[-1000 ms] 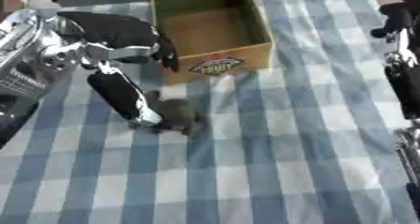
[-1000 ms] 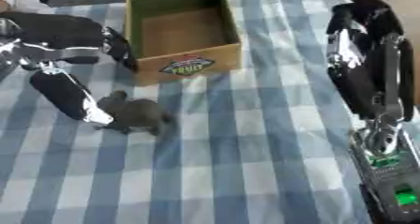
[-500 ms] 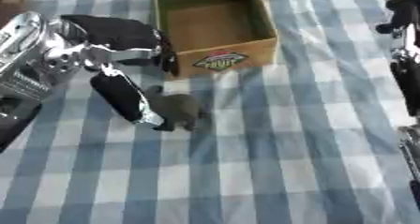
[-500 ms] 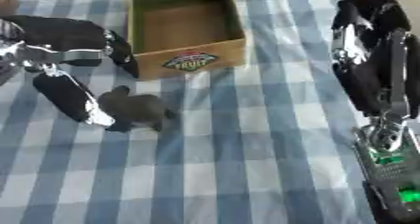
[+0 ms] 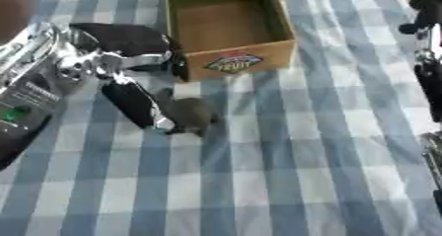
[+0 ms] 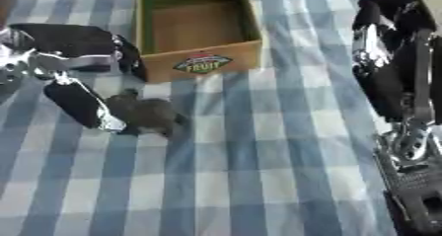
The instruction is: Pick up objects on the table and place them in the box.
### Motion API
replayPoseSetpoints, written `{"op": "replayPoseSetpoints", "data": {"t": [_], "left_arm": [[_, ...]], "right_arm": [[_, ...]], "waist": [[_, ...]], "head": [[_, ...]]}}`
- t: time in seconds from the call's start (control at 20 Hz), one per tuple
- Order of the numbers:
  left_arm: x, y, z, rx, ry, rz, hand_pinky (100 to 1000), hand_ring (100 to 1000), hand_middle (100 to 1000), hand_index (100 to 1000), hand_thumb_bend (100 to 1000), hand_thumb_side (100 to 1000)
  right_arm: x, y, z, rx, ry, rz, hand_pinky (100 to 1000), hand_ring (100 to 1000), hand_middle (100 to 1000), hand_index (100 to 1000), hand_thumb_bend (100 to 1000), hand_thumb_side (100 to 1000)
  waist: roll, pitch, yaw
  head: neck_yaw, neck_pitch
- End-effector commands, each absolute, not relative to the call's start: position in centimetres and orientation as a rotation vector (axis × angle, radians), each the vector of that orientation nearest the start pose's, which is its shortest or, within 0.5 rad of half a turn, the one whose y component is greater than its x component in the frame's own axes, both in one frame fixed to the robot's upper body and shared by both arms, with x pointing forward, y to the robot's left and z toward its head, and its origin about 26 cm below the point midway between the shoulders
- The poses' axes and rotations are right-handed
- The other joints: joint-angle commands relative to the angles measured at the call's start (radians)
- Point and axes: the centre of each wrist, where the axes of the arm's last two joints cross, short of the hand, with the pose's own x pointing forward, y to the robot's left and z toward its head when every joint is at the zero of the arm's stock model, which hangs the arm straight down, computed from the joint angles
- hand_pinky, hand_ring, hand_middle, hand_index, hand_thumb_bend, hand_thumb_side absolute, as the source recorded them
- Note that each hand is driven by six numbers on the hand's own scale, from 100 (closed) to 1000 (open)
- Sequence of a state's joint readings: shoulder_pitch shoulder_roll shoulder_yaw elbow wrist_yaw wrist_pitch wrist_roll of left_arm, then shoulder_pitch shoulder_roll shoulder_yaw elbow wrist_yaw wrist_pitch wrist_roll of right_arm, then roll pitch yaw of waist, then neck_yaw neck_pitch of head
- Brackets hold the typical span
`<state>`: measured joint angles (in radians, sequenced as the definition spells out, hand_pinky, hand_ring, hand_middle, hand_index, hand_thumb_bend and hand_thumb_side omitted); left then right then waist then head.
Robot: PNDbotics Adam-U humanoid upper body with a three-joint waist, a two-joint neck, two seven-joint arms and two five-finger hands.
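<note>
Left eye view
Left hand (image 5: 129,57): one extended digit above the grey object's left side, other fingers curled by the box; no grasp yet.
Grey object (image 5: 192,114): dark lump on the checked table (image 5: 285,180), just before the box.
Cardboard box (image 5: 226,30): open, fruit label in front.

Right eye view
Right hand (image 6: 388,57): raised at right edge, holding nothing; finger state unclear.

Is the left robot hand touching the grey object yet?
Not touching yet. In the right eye view, the left robot hand's lower finger hovers above the left side of the grey object, with no tablecloth showing between them.
</note>
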<state>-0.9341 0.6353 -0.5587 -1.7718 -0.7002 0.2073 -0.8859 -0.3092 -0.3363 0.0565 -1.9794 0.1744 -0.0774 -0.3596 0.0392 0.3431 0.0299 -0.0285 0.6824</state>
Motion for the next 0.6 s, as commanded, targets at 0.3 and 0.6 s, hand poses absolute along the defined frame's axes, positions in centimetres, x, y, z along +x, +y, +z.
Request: {"op": "replayPoseSetpoints", "data": {"t": [0.3, 0.6], "left_arm": [[35.2, 14.9, 28.9, 0.843, -1.298, -2.011, 835, 778, 796, 835, 446, 424], [35.6, 14.6, 28.2, 0.793, -1.278, -2.021, 836, 776, 791, 813, 459, 445]], "right_arm": [[30.0, -24.7, 20.3, -0.453, -2.442, 0.126, 647, 803, 654, 839, 127, 613], [30.0, -24.7, 20.3, -0.454, -2.439, 0.122, 647, 803, 655, 839, 125, 612]], "waist": [[-0.005, -0.013, -0.001], [-0.005, -0.012, -0.003]], "head": [[0.001, -0.020], [0.002, -0.023]]}}
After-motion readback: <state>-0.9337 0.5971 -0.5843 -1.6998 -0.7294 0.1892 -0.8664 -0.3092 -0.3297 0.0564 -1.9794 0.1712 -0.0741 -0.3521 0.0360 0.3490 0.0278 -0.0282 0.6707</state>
